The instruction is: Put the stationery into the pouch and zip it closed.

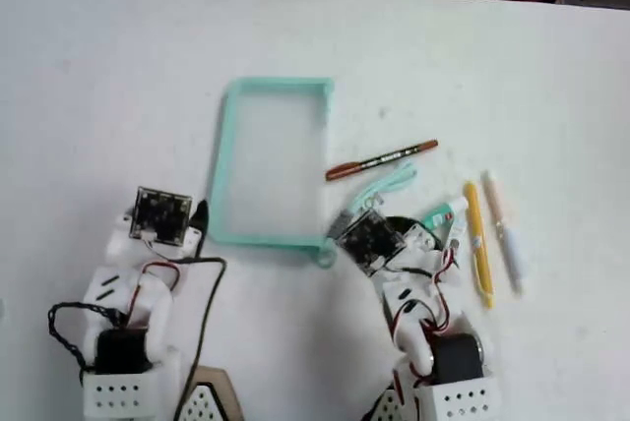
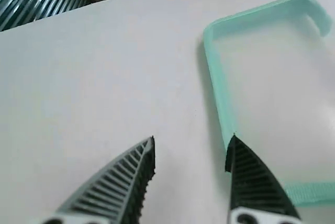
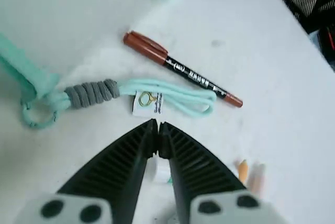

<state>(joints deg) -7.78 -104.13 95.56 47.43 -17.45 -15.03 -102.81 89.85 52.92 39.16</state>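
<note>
Since the brown pen (image 3: 183, 70) lies just beyond my right gripper (image 3: 157, 127), toward the tabletop's (image 1: 98, 67) far edge, I judge this arm better placed for it than my left. The pen's long axis runs roughly across my reach, its capped end nearest the pouch (image 1: 271, 160). My right jaws are pressed together and hold nothing. They hang over the pouch's mint strap (image 3: 172, 96), which lies between me and the pen, so I would have to spread them and clear that loop first.

The pouch lies flat mid-tabletop, its long sides running near edge to far edge. My left gripper (image 2: 191, 148) stands wide at the pouch's near left corner, one fingertip over the mint border.

A yellow pen (image 1: 478, 244), a pale pen (image 1: 502, 232) and a small green-and-white item (image 1: 441, 216) lie toward the right edge, beside my right arm. The white surface looks smooth, and the room behind the far edge is dark.
</note>
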